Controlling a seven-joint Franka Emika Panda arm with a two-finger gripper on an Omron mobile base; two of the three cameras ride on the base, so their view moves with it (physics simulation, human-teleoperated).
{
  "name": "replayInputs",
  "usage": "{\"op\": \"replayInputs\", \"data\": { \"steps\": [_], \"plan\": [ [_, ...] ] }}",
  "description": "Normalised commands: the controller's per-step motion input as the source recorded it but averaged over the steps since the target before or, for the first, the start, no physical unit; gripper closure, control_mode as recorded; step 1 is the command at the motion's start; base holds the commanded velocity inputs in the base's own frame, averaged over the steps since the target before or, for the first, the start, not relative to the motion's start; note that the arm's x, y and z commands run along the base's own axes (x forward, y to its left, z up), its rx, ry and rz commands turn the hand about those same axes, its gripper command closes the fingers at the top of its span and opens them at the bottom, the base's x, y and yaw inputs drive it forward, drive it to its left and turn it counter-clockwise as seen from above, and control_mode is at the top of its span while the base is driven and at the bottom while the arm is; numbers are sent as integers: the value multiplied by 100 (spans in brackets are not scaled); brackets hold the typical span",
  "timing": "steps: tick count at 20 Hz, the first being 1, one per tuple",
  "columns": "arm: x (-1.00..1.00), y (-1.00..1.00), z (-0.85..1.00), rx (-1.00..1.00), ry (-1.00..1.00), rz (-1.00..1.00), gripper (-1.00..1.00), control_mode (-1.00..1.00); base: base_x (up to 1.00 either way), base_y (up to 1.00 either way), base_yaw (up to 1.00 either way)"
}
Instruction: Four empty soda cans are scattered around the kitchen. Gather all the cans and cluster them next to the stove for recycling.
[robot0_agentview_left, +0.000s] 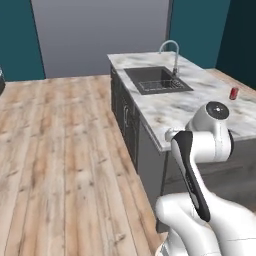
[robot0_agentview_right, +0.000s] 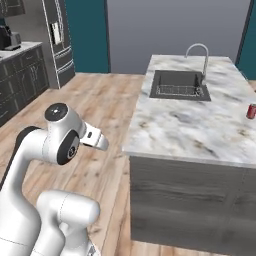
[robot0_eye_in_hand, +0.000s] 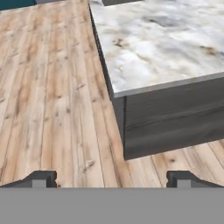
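Stretching ahead of the claw (robot0_eye_in_hand: 112, 178), the marble island (robot0_eye_in_hand: 166, 48) carries the sink (robot0_agentview_right: 181, 84) at its far end. One red soda can (robot0_agentview_right: 252, 111) stands beyond, rightward, well apart; the claw's tips stand apart, empty, likely ready.

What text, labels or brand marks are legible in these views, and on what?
None legible.
Red soda can on the marble island: any marking too small to read.
Fridge door: a pale panel, blurred, unreadable.
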Motion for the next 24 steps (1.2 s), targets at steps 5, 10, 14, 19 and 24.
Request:
{"op": "replayInputs", "data": {
  "steps": [5,10,14,19,24],
  "plan": [
    [0,0,0,0,0,0,-100,100,-17,-87,3],
    [0,0,0,0,0,0,-100,100,-14,-86,3],
    [0,0,0,0,0,0,-100,100,-9,-87,4],
    [0,0,0,0,0,0,-100,100,-6,-82,4],
    [0,0,0,0,0,0,-100,100,-8,-72,6]
  ]
}}
